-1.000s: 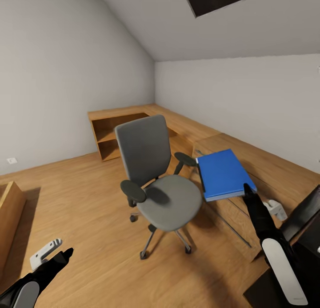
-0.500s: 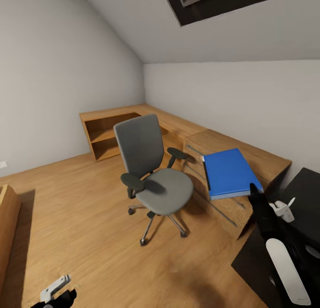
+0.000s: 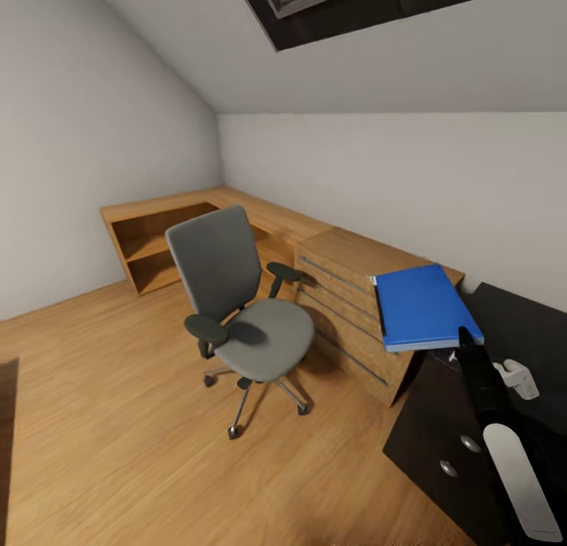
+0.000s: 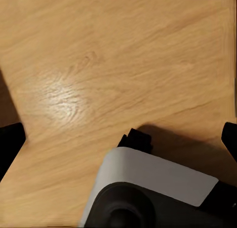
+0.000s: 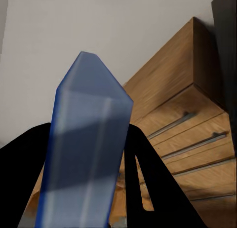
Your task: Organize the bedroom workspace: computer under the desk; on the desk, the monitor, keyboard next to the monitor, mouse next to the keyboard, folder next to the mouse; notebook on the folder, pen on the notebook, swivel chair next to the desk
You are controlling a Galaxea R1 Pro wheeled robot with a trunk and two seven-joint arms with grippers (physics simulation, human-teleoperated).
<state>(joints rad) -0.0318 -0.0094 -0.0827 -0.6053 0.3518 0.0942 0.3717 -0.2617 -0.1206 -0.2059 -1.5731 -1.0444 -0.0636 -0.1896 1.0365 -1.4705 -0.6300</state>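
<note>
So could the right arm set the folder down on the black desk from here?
Probably yes. The right gripper is clamped on the folder, the desk lies just beside it in the head view, and nothing stands between them.

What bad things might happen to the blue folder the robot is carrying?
1. The right pincer grips the folder only at one edge, so it may tilt or slip out.
2. The folder hangs close to the wooden chest; swinging it toward the desk might knock it against the chest.
3. The swivel chair stands nearby on casters, and a bump might roll it away.
</note>
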